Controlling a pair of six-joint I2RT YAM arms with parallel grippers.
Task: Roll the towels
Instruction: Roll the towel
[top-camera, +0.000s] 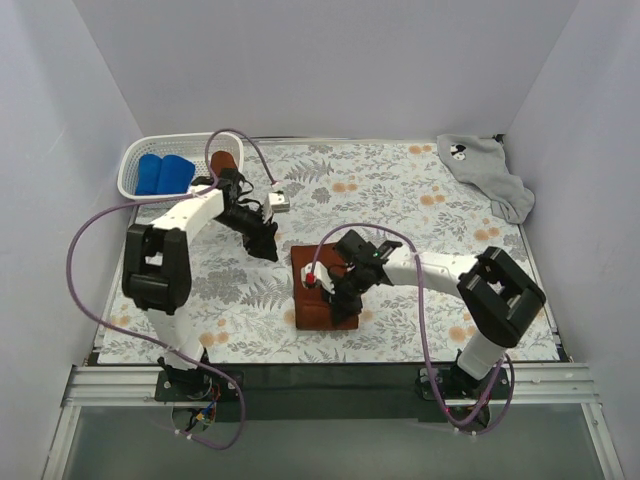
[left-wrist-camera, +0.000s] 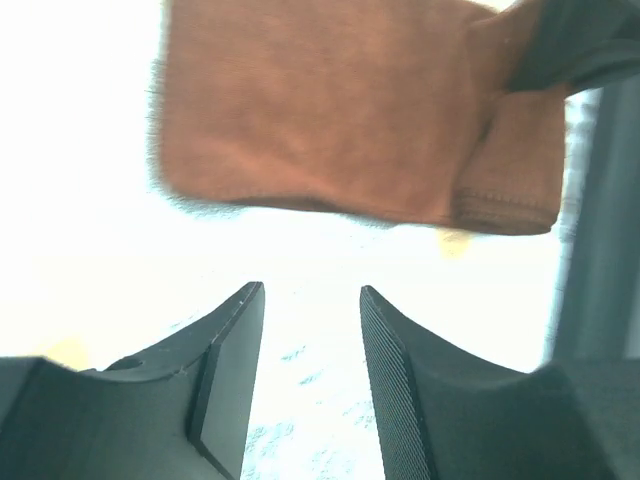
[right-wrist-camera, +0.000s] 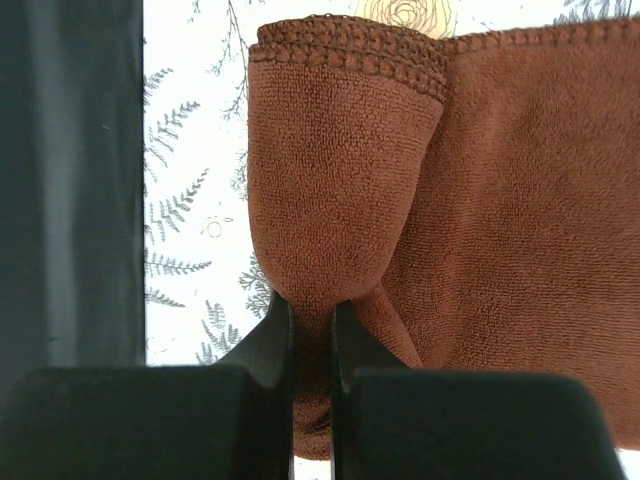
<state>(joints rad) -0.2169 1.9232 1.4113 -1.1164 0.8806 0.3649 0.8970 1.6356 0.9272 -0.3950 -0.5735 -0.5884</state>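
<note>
Table (top-camera: 400, 190) with a floral cover, two arms bolted at its near edge

Left arm (top-camera: 160, 265) rises from its base, elbow up high, forearm runs toward the basket, then the wrist bends back down and right. Right arm (top-camera: 500, 290) has its elbow near the right edge, forearm reaching left and low over the table middle

White basket (top-camera: 128, 172) sits in the far-left corner and holds blue rolled towels (top-camera: 165, 173) plus one rolled brown towel (top-camera: 224, 160) at its right end. Grey towel (top-camera: 485, 172) lies crumpled in the far-right corner, black-and-white mark facing up, well apart from both arms

Brown towel (top-camera: 318, 305) lies on the table middle near the front edge, partly folded, one edge doubled over (right-wrist-camera: 340, 150)

Right gripper (top-camera: 337, 290) is down on that towel's right part, fingers (right-wrist-camera: 270, 340) clamped tight on a fold of the brown cloth, which bulges up out of the pinch

Left gripper (top-camera: 267, 245) hangs just beyond the towel's far-left corner, not touching it. Its fingers (left-wrist-camera: 235, 340) are spread with nothing between them, and the brown towel (left-wrist-camera: 330, 110) shows ahead of them
</note>
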